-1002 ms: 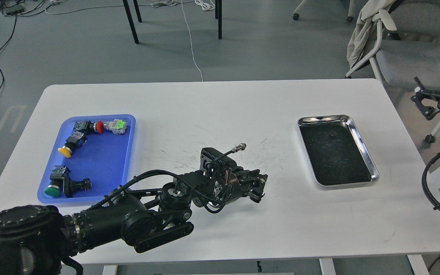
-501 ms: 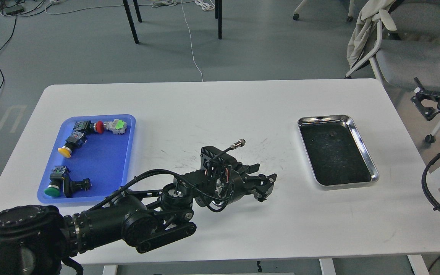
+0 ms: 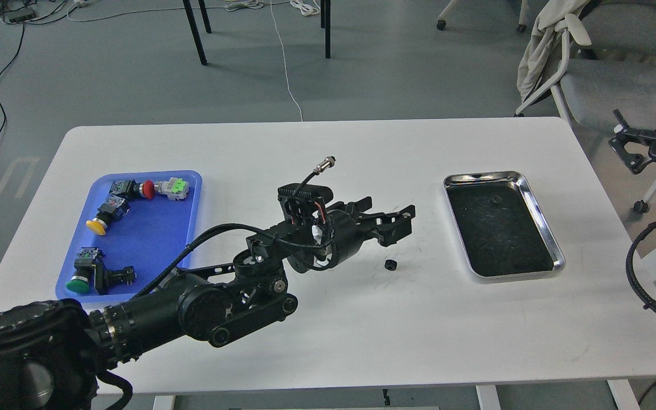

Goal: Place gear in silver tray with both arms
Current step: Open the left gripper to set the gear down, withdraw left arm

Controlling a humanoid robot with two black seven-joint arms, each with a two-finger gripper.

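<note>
Small black gear [image 3: 391,264] lies on the white table [image 3: 328,319], just near of the left gripper tip and apart from it; silver tray sits right of the gear, well apart. Left gripper hangs above the table, pointing right, fingers [image 3: 406,212] spread apart and holding nothing. Right gripper [image 3: 628,149] is off the table's far right edge, dark and small, fingers can't be told open or closed; blue tray [image 3: 151,239] with push buttons [image 3: 128,196] sits far left.
</note>
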